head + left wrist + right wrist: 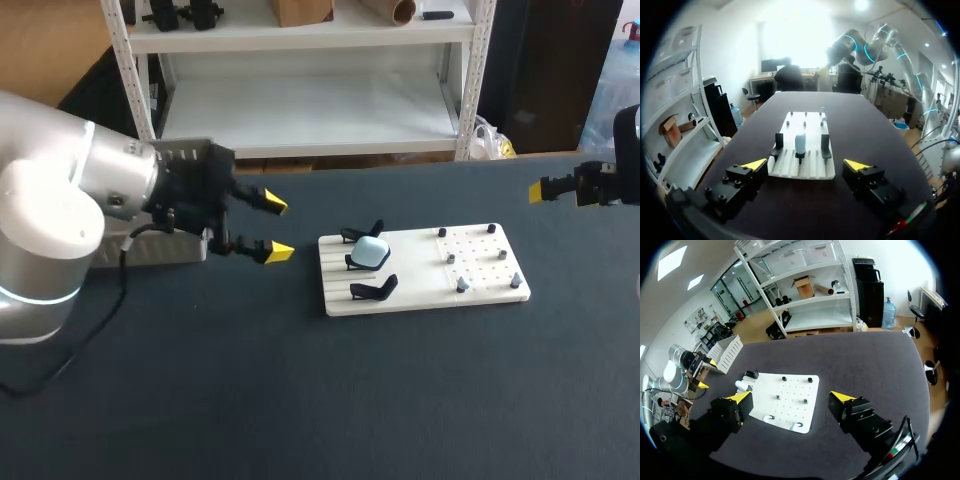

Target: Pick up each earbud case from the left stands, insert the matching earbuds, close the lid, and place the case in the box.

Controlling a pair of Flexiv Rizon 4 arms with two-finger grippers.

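A white board (420,272) lies right of the table's middle. Three black stands line its left part. The middle stand carries a pale blue earbud case (372,252), lid shut; the outer stands (362,235) (375,289) are bare. Small earbuds (462,285) sit among pegs on the board's right part. My left gripper (277,228) hovers open just left of the board. In the left wrist view the gripper (806,165) faces the case (800,143) ahead, nothing between its fingers. My right gripper (560,188) hangs open off the board's far right, above the board (790,390) in its own view (791,397).
A white slotted box (150,250) stands at the table's left, partly hidden behind my left arm; it also shows in the right wrist view (729,352). A black cable (70,355) hangs from my left gripper back along the arm.
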